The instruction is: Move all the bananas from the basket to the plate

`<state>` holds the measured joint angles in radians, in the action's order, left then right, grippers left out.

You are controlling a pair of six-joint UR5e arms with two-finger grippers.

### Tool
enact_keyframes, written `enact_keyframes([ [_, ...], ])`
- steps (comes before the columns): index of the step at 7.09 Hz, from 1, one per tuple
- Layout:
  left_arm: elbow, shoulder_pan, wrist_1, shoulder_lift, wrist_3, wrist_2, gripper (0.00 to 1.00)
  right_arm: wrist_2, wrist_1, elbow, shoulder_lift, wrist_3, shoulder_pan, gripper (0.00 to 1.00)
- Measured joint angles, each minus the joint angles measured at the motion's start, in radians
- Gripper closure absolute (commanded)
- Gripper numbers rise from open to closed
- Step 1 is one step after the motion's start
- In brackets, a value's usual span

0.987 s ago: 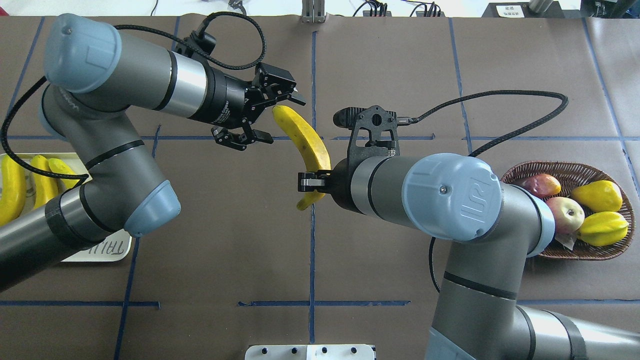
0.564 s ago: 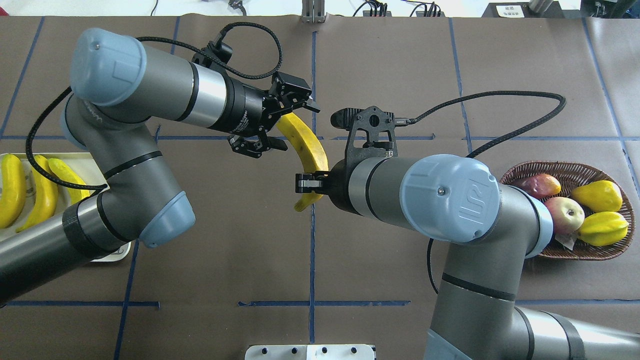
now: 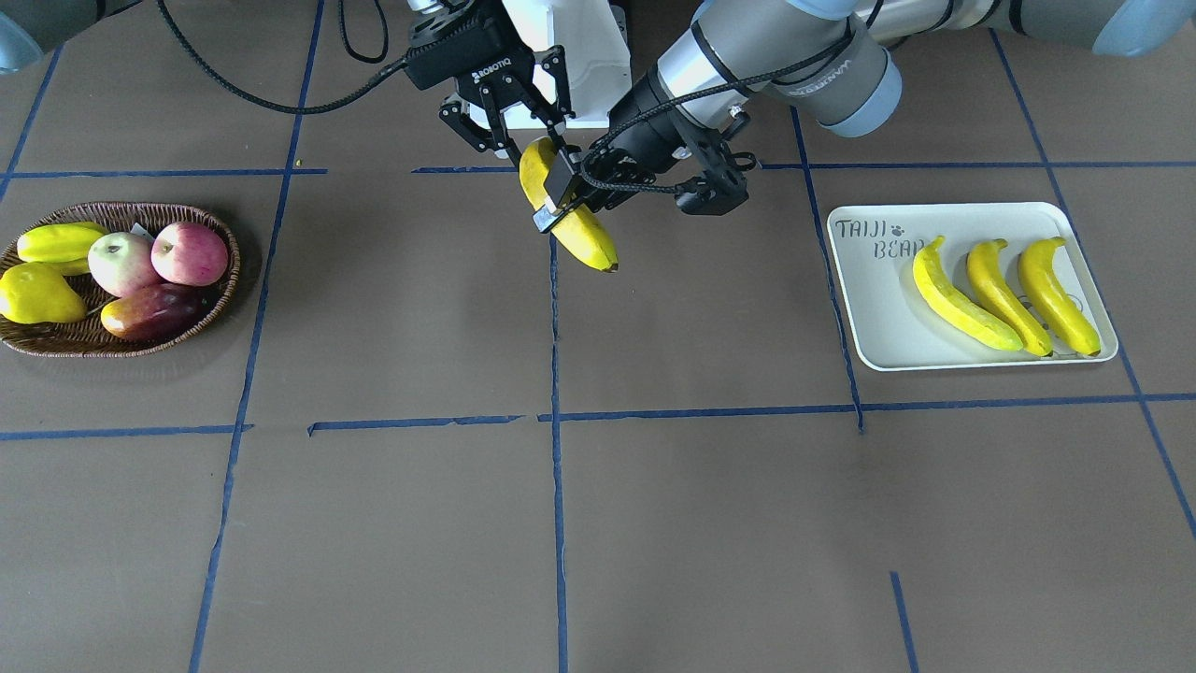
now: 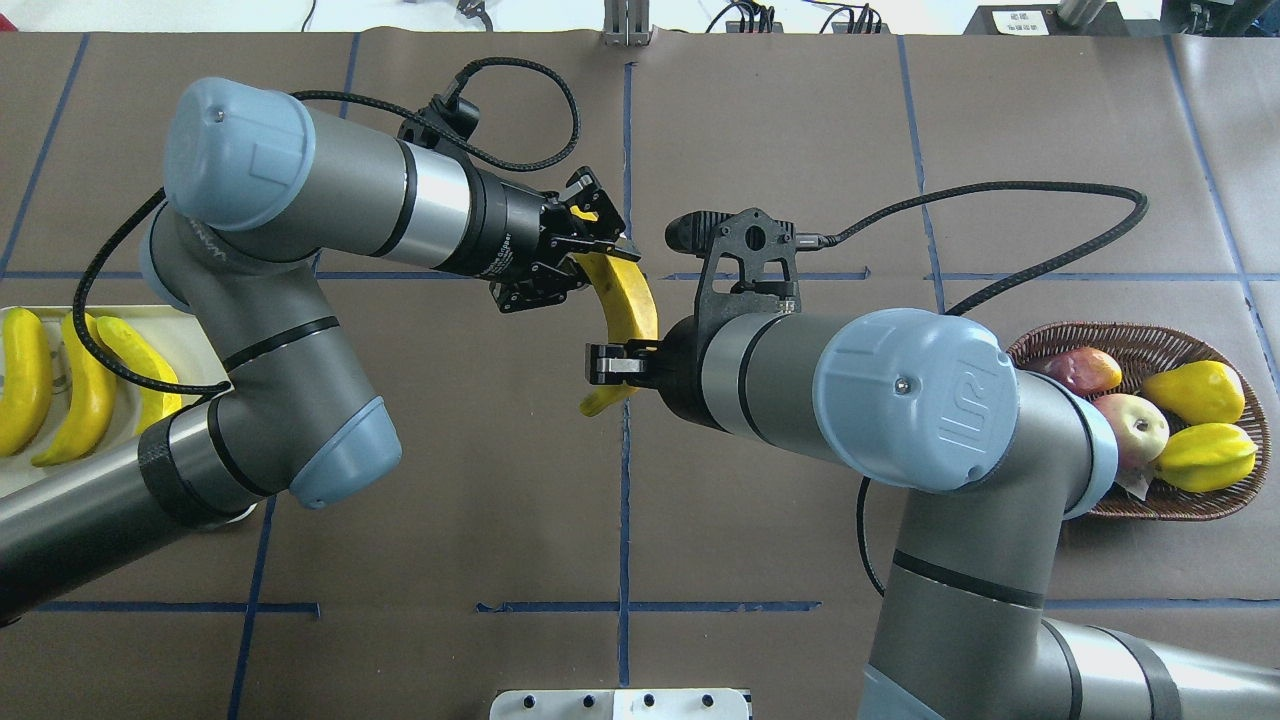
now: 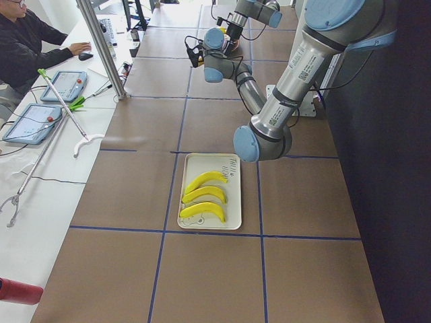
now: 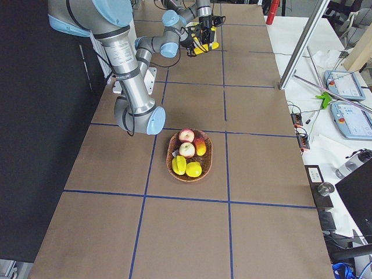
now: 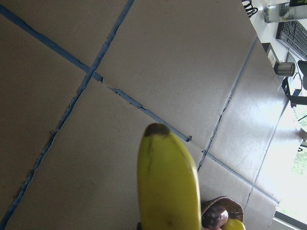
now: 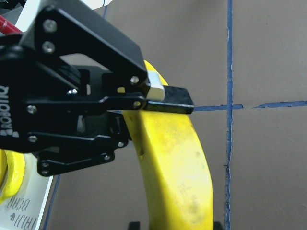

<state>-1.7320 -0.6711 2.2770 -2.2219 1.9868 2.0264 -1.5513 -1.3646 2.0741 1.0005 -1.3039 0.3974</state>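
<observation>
My right gripper [image 4: 612,365] is starting to open around the near end of a long yellow banana [image 4: 630,300] held above the table's middle. My left gripper [image 4: 580,262] is closing on the banana's far end. The same banana [image 3: 584,238] shows in the front view between the right gripper [image 3: 523,140] and the left gripper [image 3: 570,192]. Three bananas [image 3: 1004,299] lie side by side on the pale plate [image 3: 878,308]. The wicker basket [image 4: 1130,328] holds no banana.
The basket [image 3: 140,207] holds two apples [image 3: 154,257], a red-yellow mango, a stubby yellow pear-shaped fruit [image 4: 1195,392] and a yellow-green fruit [image 4: 1205,457]. Blue tape lines cross the brown table. A white mount [image 4: 620,703] sits at the near edge.
My left arm has moved right and its gripper has come around the banana's far end and is closing on it. My right gripper has held the banana almost still.
</observation>
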Motion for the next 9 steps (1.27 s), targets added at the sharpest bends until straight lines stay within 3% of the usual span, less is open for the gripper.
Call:
enact_keyframes([
  [3, 0.002, -0.036, -0.015, 0.004, -0.011, 0.013, 1.00, -0.010, -0.008, 0.035, 0.005, 0.001, 0.002, 0.00],
  [4, 0.003, -0.065, -0.062, 0.018, -0.064, 0.057, 1.00, -0.028, -0.030, 0.068, 0.008, 0.002, 0.011, 0.00],
  [6, -0.016, -0.159, -0.272, 0.099, -0.363, 0.194, 1.00, -0.129, -0.179, 0.134, 0.012, 0.015, 0.097, 0.00],
  [9, -0.041, -0.259, -0.422, 0.322, -0.762, 0.222, 1.00, -0.305, -0.293, 0.163, 0.090, 0.181, 0.279, 0.00],
])
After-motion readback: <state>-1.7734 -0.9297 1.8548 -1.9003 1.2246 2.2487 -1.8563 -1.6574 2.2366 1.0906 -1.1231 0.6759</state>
